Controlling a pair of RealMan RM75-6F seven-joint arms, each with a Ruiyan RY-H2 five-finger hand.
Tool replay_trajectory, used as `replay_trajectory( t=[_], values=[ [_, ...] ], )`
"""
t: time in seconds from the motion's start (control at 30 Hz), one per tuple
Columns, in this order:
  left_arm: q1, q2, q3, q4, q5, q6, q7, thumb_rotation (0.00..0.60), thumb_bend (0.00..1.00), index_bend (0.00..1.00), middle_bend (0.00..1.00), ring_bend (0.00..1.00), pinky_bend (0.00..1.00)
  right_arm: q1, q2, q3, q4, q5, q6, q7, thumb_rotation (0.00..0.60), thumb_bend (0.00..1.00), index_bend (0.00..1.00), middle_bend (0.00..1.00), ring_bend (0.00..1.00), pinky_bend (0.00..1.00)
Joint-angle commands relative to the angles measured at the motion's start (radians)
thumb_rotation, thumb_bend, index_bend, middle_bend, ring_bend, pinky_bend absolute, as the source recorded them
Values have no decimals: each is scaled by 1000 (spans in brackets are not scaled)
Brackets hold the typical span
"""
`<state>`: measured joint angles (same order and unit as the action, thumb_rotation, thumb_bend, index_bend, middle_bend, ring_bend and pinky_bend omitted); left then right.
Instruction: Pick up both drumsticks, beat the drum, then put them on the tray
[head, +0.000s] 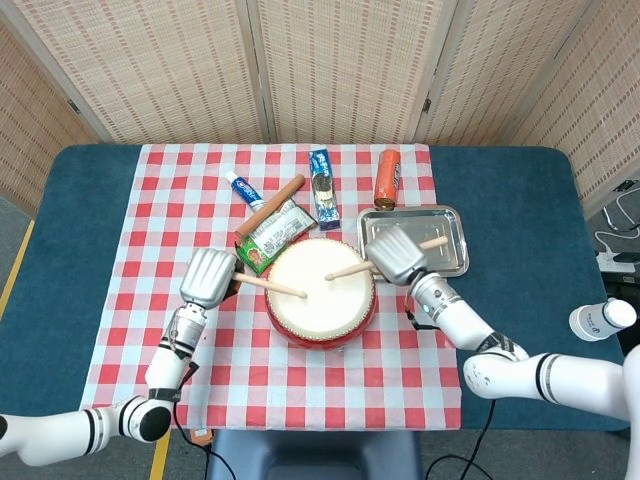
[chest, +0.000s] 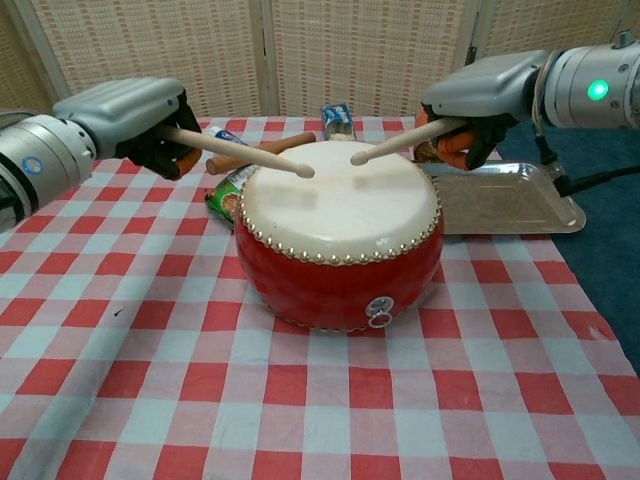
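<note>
- Red drum at centre of the checked cloth.
- Steel tray at two o'clock, bare.
- Left hand clamped on the left drumstick, tip above the skin.
- Right hand clamped on the right drumstick, likewise raised.
- Snack packet, rolling pin, blue box, orange can, toothpaste tube from eleven to one o'clock.

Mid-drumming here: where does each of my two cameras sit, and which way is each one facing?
Head view: high above the near table edge, looking steeply down on the drum; both forearms and hands show.
Chest view: lower, but above drum height, looking forward and down at the drum; only the hands and wrists enter.
Shared: drum, left hand and right hand, each holding a drumstick.
</note>
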<state>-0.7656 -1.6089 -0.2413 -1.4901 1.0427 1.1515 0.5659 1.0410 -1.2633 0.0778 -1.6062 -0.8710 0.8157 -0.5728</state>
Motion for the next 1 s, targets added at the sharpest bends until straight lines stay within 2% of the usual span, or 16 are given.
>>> replay_trajectory(
  t=[0.03, 0.2, 0.33, 0.43, 0.6, 0.7, 0.83, 1.0],
  values=[
    [-11, -43, 18, 56, -27, -20, 30, 600, 828, 976, 1000, 1000, 1000, -31, 42, 33, -37, -54, 35, 82, 600, 631, 1000, 1000, 993, 988],
    [24, 16, -22, -20, 25, 65, -42, 600, 828, 976, 1000, 1000, 1000, -2, 4, -23, 23, -39, -41, 1, 600, 632, 1000, 1000, 993, 987],
    [38, 61, -35, -80, 45, 84, -64, 600, 828, 976, 1000, 1000, 1000, 29, -39, -59, 59, 20, -68, -87, 600, 631, 1000, 1000, 992, 988],
    [29, 47, -25, -68, 31, 62, -48, 600, 828, 976, 1000, 1000, 1000, 35, -34, -56, 41, 54, -46, -107, 600, 631, 1000, 1000, 991, 988],
    [12, -6, -2, -8, 7, 20, -29, 600, 828, 976, 1000, 1000, 1000, 15, 2, -26, -5, 29, 6, -63, 600, 631, 1000, 1000, 991, 987],
    [-4, -60, 33, 63, -24, -32, 9, 600, 828, 976, 1000, 1000, 1000, -22, 45, 18, -48, -23, 65, 26, 600, 632, 1000, 1000, 991, 987],
    [10, -52, 2, 47, 14, 34, -29, 600, 828, 975, 1000, 1000, 1000, -24, 41, -7, -26, -63, 24, 27, 600, 631, 1000, 1000, 991, 987],
    [39, 43, -41, -64, 66, 104, -75, 600, 828, 974, 1000, 1000, 1000, 19, -33, -58, 48, -8, -55, -74, 600, 631, 1000, 1000, 989, 986]
  ],
)
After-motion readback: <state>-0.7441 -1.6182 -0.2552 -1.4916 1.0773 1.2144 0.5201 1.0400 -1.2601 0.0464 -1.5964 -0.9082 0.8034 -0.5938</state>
